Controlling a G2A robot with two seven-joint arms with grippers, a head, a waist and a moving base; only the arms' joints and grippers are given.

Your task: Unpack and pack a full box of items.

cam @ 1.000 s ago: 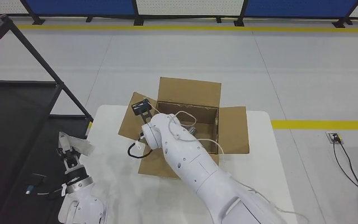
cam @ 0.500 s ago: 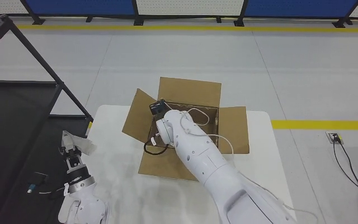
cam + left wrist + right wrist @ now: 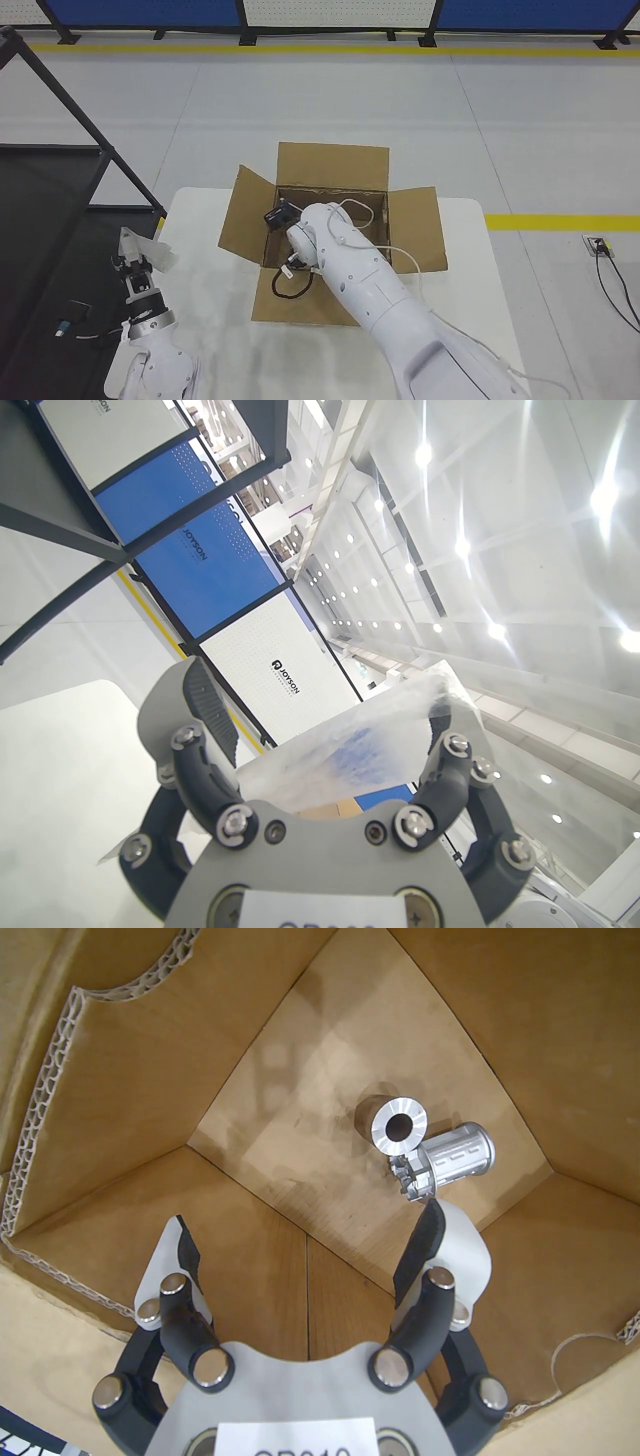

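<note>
The open cardboard box (image 3: pixel 332 166) sits on the white table (image 3: pixel 205 300). My right gripper (image 3: pixel 283 215) is down inside it, open (image 3: pixel 306 1218), with nothing between its fingers. On the box floor (image 3: pixel 280 1138) just past one fingertip stand two metal parts. One is a hollow cylinder (image 3: pixel 398 1128) on end. The other is a ribbed sleeve (image 3: pixel 450 1160) lying on its side against it. My left gripper (image 3: pixel 134 264) points upward off the table's left edge. It is open (image 3: pixel 320 720), and a clear plastic bag (image 3: pixel 360 750) rests against one finger (image 3: pixel 440 730).
A black metal frame (image 3: pixel 70 110) and a dark surface stand left of the table. A black cable loop (image 3: pixel 290 285) hangs from the right arm over the box's front flap. The box flaps spread outward on all sides.
My right arm has swung from over the box's left flap into the box and lowered. The left flap has shifted. My left gripper with the bag has moved slightly.
</note>
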